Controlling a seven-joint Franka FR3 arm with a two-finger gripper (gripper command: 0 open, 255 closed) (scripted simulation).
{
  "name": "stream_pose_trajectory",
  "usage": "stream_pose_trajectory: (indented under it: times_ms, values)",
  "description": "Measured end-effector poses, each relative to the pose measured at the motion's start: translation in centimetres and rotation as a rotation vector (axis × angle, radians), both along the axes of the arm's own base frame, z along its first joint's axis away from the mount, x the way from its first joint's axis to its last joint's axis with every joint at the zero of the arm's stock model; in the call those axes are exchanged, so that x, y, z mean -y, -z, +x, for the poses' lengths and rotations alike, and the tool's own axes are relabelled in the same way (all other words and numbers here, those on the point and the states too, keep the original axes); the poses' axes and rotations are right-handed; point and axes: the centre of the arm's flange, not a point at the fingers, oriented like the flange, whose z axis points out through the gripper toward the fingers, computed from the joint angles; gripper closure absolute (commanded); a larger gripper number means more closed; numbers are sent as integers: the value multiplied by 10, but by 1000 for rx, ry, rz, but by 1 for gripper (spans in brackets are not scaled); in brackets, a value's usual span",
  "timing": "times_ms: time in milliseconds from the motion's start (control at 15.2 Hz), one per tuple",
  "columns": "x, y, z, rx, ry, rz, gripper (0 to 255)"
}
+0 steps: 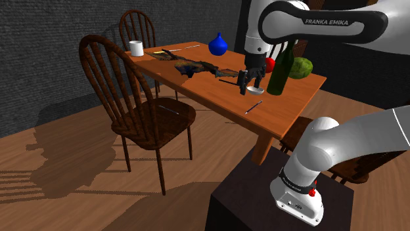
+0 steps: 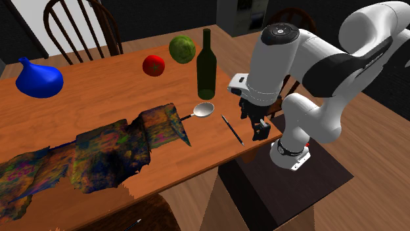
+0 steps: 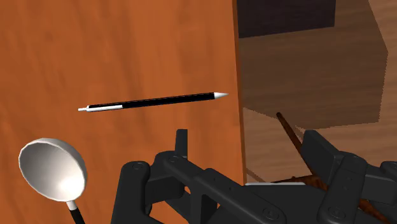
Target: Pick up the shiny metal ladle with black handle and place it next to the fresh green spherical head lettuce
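The black two-finger end effector (image 2: 256, 126) hangs over the near edge of the orange-brown wooden surface (image 2: 98, 98). Its fingers are spread wide apart and hold nothing. The shiny silver ladle with a thin black handle (image 2: 204, 109) lies flat on the surface with its bowl facing up, touched by nothing. In the second exterior view it sits left of the end effector, near the middle of the frame. A slim black pen with a silver tip (image 2: 232, 129) lies between the two. The ladle's bowl rests just below the base of the tall dark green glass bottle (image 2: 206, 64), and its handle runs left toward a corner of the crumpled, dark multicoloured cloth (image 2: 98, 154). In the wrist view the ladle (image 3: 52, 170) lies to the outer side of one finger of the end effector (image 3: 248, 143), not in the gap between them. The pen (image 3: 153, 102) lies farther ahead on the surface. In the shoulder view the end effector (image 1: 247, 84) stands in front of the ladle (image 1: 256, 88), right of the frame's centre, with the bowl and part of the handle peeping out beside it. The surface carries one ladle, one black pen, one bottle and one cloth. It also holds one mottled green round head of lettuce (image 2: 182, 48) at the upper middle, one red tomato (image 2: 154, 65) just left of the lettuce, one blue bulbous vase (image 2: 38, 79) at the far left, and one white mug (image 1: 136, 48). Two dark wooden spindle-back chairs (image 1: 141, 108) stand at the left of the shoulder view.
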Motion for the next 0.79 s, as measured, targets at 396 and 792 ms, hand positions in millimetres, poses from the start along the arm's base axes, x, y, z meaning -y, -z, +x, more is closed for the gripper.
stream_pose_trajectory:
  times_ms: [396,792]
  values:
    - [49,12,21,28,-22,29,0]
    - [119,29,60,72,-57,70,0]
